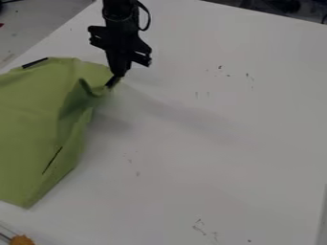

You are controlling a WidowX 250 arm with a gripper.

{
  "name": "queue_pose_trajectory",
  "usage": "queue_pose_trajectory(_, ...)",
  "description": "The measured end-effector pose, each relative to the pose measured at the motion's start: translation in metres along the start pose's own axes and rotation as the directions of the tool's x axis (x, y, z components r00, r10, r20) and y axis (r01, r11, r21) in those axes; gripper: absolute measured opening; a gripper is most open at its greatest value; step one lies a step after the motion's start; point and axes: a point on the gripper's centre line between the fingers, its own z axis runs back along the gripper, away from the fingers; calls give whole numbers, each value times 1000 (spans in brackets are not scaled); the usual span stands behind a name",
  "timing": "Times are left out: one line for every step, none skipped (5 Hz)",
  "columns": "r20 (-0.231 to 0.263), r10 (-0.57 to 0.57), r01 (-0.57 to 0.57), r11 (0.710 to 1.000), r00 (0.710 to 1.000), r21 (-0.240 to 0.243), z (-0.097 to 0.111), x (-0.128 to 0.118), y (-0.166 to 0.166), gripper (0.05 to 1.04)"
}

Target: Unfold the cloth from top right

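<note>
My gripper is pinched on the cloth at its top-right corner, presumably to open the fold from there.

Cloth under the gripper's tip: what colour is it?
Plain green, a muted olive shade; the camera view shows the cloth best.

Black gripper at green cloth's corner
</note>
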Motion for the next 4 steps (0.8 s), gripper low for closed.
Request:
queue_pose_trajectory(-7,-36,36,999,999,-11,-9,7,-14,54)
queue_pose_trajectory(-12,-51,51,999,999,-11,-16,11,-16,54)
queue_pose_trajectory(-15,-24,24,1000,1000,5,-23,22,-13,54)
queue_pose_trajectory(-32,54,-53,998,998,18,-30,37,-9,54)
